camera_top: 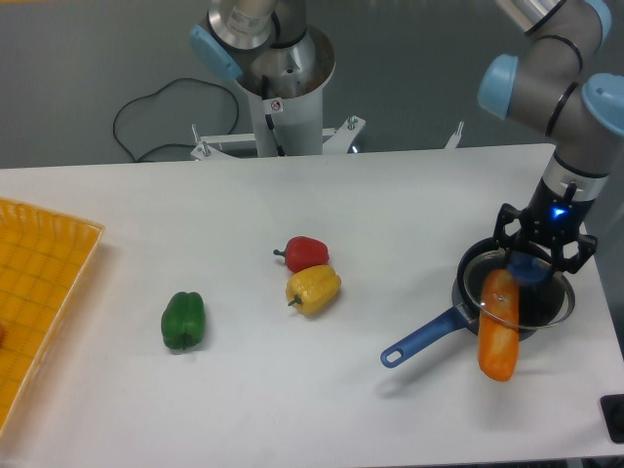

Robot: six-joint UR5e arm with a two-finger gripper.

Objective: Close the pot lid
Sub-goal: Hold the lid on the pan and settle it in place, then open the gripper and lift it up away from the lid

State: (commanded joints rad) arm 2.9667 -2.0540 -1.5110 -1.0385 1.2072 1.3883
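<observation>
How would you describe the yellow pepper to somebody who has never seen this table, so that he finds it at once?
Start at the white table and look near its middle, where two peppers touch. The yellow pepper is the nearer one, just below the red pepper. The green pepper lies alone further left; only this one is yellow.

Table: we see a white table (390, 195).
On it: pot (468, 283), red pepper (306, 253), yellow pepper (314, 289), green pepper (182, 320), long orange object (498, 341), yellow tray (34, 292).
</observation>
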